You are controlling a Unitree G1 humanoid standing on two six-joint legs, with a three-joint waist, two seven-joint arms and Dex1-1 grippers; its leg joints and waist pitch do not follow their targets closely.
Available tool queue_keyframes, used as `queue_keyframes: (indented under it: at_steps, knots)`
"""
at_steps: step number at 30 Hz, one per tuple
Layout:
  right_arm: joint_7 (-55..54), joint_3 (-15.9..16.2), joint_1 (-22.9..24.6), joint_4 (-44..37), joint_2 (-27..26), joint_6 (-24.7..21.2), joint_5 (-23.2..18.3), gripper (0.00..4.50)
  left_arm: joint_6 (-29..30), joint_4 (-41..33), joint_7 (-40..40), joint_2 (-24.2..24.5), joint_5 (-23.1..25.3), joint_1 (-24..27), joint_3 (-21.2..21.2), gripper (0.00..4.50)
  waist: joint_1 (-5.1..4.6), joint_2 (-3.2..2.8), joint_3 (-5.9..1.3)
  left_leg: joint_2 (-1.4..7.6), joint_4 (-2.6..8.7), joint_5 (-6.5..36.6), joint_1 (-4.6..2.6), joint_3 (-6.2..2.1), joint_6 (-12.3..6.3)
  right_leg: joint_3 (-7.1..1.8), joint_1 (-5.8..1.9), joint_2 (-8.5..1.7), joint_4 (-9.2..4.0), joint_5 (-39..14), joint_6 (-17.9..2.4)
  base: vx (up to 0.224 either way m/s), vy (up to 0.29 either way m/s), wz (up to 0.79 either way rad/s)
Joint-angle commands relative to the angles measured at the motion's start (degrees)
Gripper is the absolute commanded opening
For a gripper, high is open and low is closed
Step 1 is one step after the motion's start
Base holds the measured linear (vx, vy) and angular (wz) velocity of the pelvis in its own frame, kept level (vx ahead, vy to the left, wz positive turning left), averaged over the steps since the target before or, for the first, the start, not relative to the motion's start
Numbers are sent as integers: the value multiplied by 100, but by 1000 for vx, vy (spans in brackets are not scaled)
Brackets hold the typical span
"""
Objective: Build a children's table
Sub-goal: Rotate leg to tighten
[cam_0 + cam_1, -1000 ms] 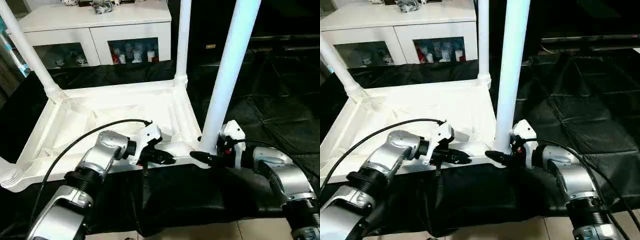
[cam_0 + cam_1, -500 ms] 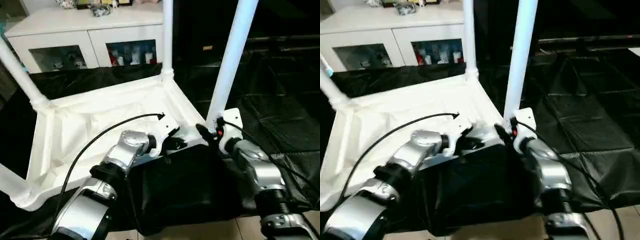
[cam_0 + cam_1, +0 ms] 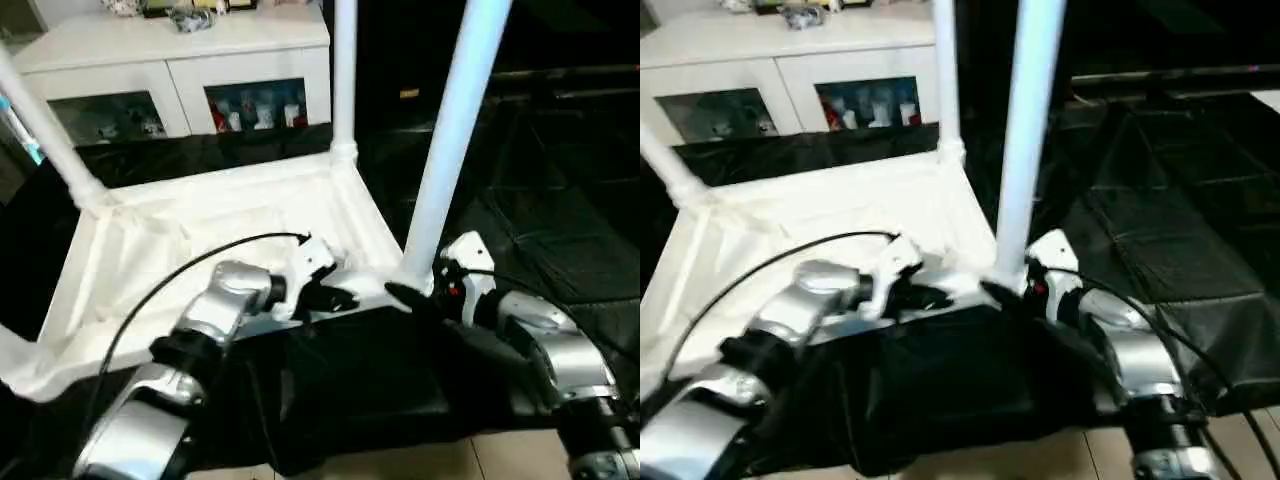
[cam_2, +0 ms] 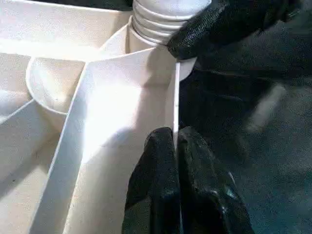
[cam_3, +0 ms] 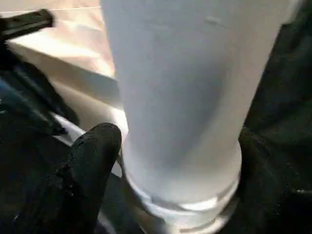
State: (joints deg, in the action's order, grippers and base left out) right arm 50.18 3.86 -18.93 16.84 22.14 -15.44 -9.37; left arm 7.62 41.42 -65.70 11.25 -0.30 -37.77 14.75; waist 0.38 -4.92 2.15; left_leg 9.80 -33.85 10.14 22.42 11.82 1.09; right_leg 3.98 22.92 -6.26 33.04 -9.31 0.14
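**Grip on near leg loosening**

Right gripper [image 5: 170, 161] fingers now stand wider around the near leg [image 3: 452, 140], suggesting it is seated. Left gripper [image 4: 175, 146] remains pinched on the rim of the upturned children's table [image 3: 200, 235], which lies on black cloth [image 3: 560, 220]; white cabinet [image 3: 170, 60] behind.

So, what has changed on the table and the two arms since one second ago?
Nothing among the things visibly moved; only the view itself swayed. The left pincer stays shut on the near rim of the table. The right pincer stays at the foot of the near leg, which stands in its corner socket as before.
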Motion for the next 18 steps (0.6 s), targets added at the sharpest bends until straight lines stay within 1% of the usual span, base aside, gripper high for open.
queue_keyframes:
  at_steps: [1,2,3,4,5,6,7,8,9,10,12,14,15,17,18]
  knots:
    - [564,439,84,-198,-32,7,-155,369,-83,-420,-373,-14,-321,-46,52,0,15,184,-335,332,416,1594,-91,-157,-552,-180,-246,-231,-413,-1670,-1301,0,0,0]
    - [697,415,93,-207,41,28,-164,369,-29,-493,-521,83,-342,-4,68,0,31,132,-345,327,412,1560,-99,-163,-546,-179,-245,-240,-393,-1671,-1317,0,0,0]
    - [765,397,91,-196,80,50,-159,354,9,-535,-615,143,-355,21,76,0,29,130,-339,336,417,1563,-100,-163,-526,-182,-242,-243,-390,-1647,-1341,0,0,0]
    - [840,374,76,-167,116,64,-156,354,35,-582,-726,201,-354,49,74,0,30,127,-339,338,416,1578,-105,-161,-520,-184,-236,-244,-391,-1645,-1355,0,0,0]
    - [881,359,62,-144,130,63,-157,344,45,-604,-776,225,-348,63,67,0,31,146,-339,332,414,1571,-99,-160,-514,-183,-237,-243,-385,-1654,-1364,0,0,0]
    - [892,359,61,-143,133,59,-161,344,47,-609,-781,226,-347,66,63,0,33,140,-337,335,414,1550,-103,-158,-505,-187,-230,-244,-386,-1635,-1371,0,0,0]
    - [922,360,56,-140,142,50,-173,326,52,-623,-794,230,-343,74,52,0,34,143,-333,334,416,1550,-104,-158,-501,-187,-229,-241,-389,-1642,-1369,0,0,0]
    - [956,373,51,-157,138,15,-216,318,63,-642,-783,225,-337,83,37,0,45,144,-333,334,414,1545,-111,-156,-483,-191,-225,-243,-390,-1642,-1369,0,0,0]
    - [956,373,51,-157,138,15,-216,306,63,-642,-783,225,-337,83,37,0,58,157,-336,334,413,1517,-112,-158,-480,-194,-228,-250,-383,-1633,-1368,0,0,0]
    - [970,383,48,-168,135,-3,-242,306,74,-660,-782,227,-337,88,36,0,61,153,-332,333,415,1514,-108,-158,-477,-194,-230,-250,-384,-1646,-1363,0,0,0]
    - [951,409,68,-191,89,-19,-275,287,80,-668,-734,215,-324,103,47,0,74,155,-337,331,410,1459,-106,-159,-480,-195,-236,-255,-381,-1614,-1353,0,0,0]
    - [934,406,88,-200,61,-45,-299,283,84,-674,-703,204,-319,113,48,0,80,151,-342,333,407,1427,-112,-158,-493,-193,-231,-248,-375,-1565,-1357,0,0,0]
    - [676,363,180,-206,-88,-93,-263,280,78,-631,-432,118,-287,104,14,0,81,157,-340,332,405,1413,-107,-156,-496,-195,-229,-246,-371,-1543,-1359,0,0,0]
    - [390,343,215,-145,-220,-110,-155,279,43,-537,-189,26,-242,59,-38,0,78,160,-338,326,410,1433,-111,-161,-460,-195,-223,-248,-379,-1611,-1335,0,0,0]
    - [390,343,215,-145,-220,-110,-155,278,43,-537,-189,26,-242,59,-38,0,75,160,-334,325,413,1449,-112,-161,-447,-195,-220,-247,-387,-1653,-1319,0,0,0]
